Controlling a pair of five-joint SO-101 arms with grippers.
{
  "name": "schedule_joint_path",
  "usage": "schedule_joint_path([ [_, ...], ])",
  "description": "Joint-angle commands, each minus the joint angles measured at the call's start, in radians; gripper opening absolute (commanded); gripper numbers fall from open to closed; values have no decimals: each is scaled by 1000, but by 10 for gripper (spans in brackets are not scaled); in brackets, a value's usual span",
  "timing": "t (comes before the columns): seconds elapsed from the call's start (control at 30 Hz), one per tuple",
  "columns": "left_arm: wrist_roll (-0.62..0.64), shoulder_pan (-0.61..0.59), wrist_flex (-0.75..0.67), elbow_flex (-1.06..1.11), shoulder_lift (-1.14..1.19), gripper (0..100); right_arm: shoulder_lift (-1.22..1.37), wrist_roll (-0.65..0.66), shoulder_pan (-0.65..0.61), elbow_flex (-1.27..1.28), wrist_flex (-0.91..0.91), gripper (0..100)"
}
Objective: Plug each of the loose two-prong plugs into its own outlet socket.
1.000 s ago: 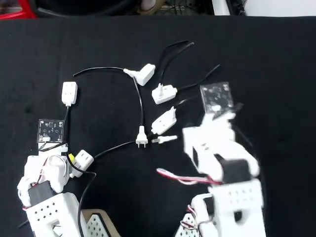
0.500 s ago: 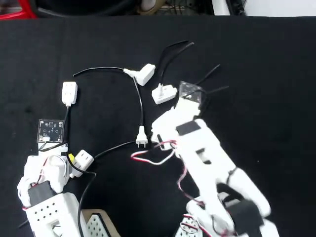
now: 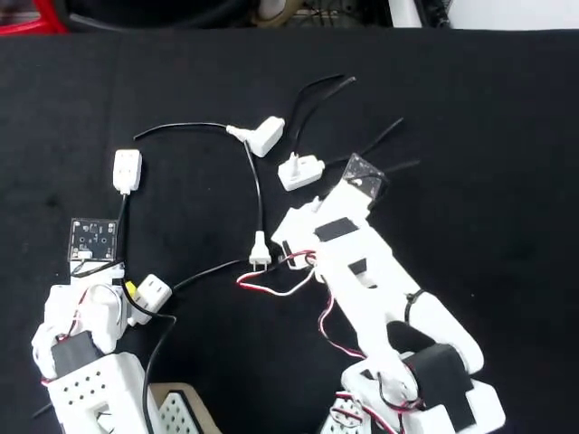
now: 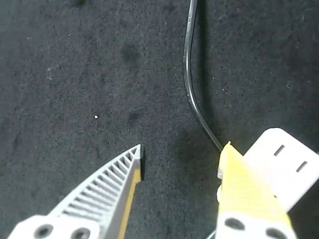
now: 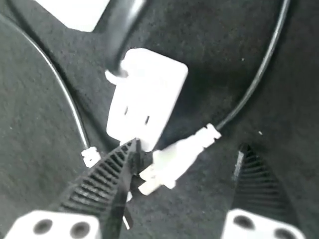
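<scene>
Two right gripper (image 5: 189, 149) fingers (image 5: 107, 184) are spread astride the loose two-prong plug (image 5: 175, 158) lying on the bench (image 5: 299, 99) just beside a white outlet socket (image 5: 144, 97), so they should be centred on the plug body, prongs kept clear, before being closed.

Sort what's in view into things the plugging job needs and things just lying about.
For the job: small plug, slotted socket beside it, second plug, near socket, far socket.
Just lying about: red object beyond the table, beige board at its near edge.
</scene>
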Motion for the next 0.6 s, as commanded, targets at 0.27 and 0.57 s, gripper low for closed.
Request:
schedule_joint_path([
  [0.27,-9,2,-15,-2,-5,249,-1,-2,-14,-31,43,289],
  [0.57,-28,47,-15,8,-5,249,-1,52,-9,-31,43,15],
])
